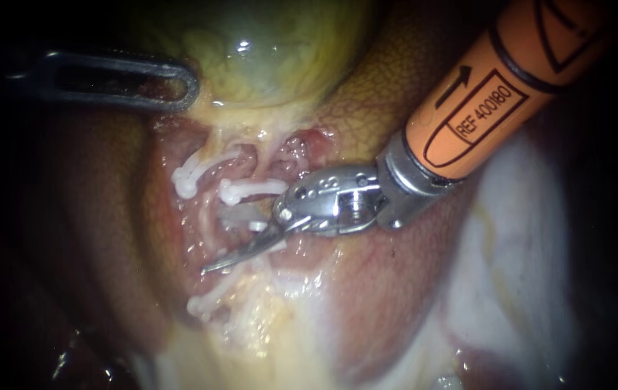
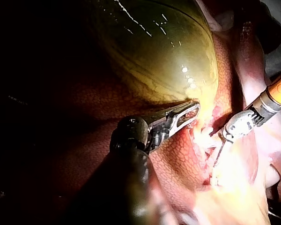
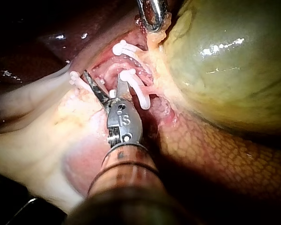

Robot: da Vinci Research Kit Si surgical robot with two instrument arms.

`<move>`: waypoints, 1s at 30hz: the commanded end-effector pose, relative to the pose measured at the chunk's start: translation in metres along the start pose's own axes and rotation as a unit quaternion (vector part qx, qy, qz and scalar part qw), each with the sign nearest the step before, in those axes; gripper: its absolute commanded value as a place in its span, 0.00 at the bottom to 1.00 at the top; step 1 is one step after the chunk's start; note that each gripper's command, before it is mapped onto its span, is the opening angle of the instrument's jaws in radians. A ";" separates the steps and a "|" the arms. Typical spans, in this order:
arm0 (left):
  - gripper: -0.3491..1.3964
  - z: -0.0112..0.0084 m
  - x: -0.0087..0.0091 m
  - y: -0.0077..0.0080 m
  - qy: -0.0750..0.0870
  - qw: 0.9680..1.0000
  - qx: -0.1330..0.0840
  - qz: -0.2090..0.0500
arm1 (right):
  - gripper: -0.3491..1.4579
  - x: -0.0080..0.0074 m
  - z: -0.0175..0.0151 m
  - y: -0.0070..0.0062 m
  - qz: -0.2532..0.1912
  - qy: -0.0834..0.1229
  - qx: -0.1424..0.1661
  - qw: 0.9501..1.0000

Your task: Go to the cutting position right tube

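The green-yellow gallbladder [image 1: 266,50] fills the upper middle. Below it, pink tubes [image 1: 251,155] carry white clips [image 1: 186,177], [image 1: 247,189], with another clip [image 1: 204,303] lower down. My right instrument [image 1: 216,244], orange-shafted with a metal wrist, reaches in from the upper right. Its two thin blades stand open in the right wrist view [image 3: 104,77], spread over the tissue just beyond a long clip [image 3: 138,91]. Whether a tube lies between them is unclear. My left instrument [image 1: 179,83] is shut on the gallbladder's lower edge, also seen in the left wrist view [image 2: 187,112].
Brown liver [image 1: 395,289] lies under and right of the blades, and pale fatty tissue [image 1: 511,238] spreads at the right. Yellowish fat [image 1: 266,332] runs down below the lowest clip.
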 end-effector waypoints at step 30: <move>0.00 0.0000 0.0000 0.0000 0.000 1.000 0.000 0.000 | 0.71 -0.0034 -0.0067 -0.0015 0.061 -0.081 -0.052 0.993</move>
